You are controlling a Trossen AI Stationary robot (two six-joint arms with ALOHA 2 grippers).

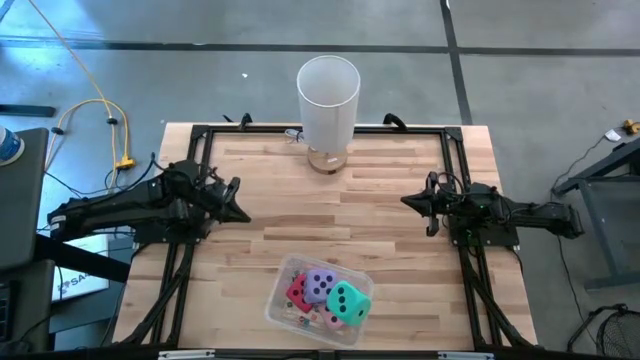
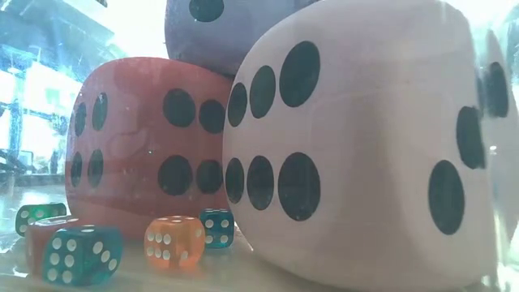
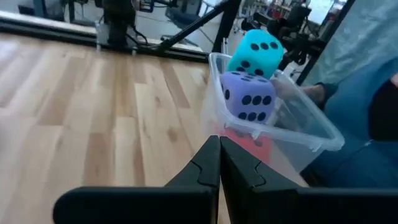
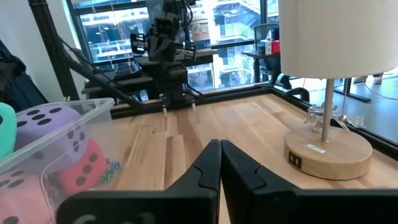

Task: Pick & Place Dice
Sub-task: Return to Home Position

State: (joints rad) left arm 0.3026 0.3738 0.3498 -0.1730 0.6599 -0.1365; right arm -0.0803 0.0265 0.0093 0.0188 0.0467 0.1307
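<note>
Packed in clear bin [image 1: 281, 303]: 4 big foam dice [image 1: 349, 303]. Well off bin, either side: L gripper [image 1: 245, 214], R gripper [image 1: 406, 201], both clenched.

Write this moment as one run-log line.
left gripper shut, empty, at left | right gripper shut, empty, at right | red die, pink die, purple die, teal die in transparent bin

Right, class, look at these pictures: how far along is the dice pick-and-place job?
Done: the red die, purple die, teal die and pink die lie in the transparent bin. In hand: nothing; the left gripper and right gripper are shut and empty, each at its side of the table, away from the bin. Left: no foam die shows outside the bin, so probably only parking the arms.
</note>
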